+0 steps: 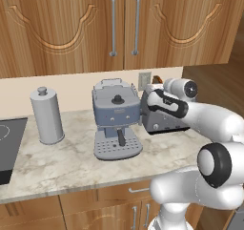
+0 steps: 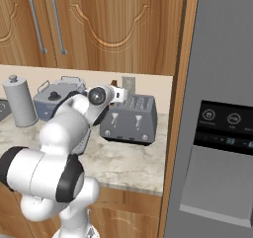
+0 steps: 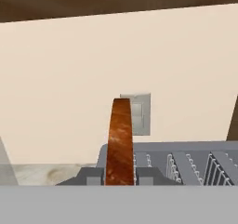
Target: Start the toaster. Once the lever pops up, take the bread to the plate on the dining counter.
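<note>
From my remote station, the wall counter [image 1: 57,162] ran left to right: a grey canister [image 1: 46,115], the blue-grey espresso machine [image 1: 116,119], then the toaster [image 2: 129,117], dark grey and silver, standing against the backsplash just beside the refrigerator [image 2: 217,108]. The arm reached over the toaster's top, and in the hand view the gripper [image 3: 120,176] was clamped on the bread [image 3: 120,141], the two dark fingertips [image 3: 90,175] pressing the brown slice from either side. The slice stood upright and edge-on, its crust rising in front of the wall outlet [image 3: 139,114], with the toaster's slotted top just below and to the right of it. From the base cameras I could make out only a sliver of brown above the wrist, so I could not say for certain whether the bottom of the slice was clear of its slot or still seated in it. By my reading, the toasting part of the job was behind us and the pick was made or nearly so: the bread was in the claw at the toaster. What remained was the larger share: lifting it free, turning the base away from this counter, and carrying the slice across to the plate on the dining counter.
</note>
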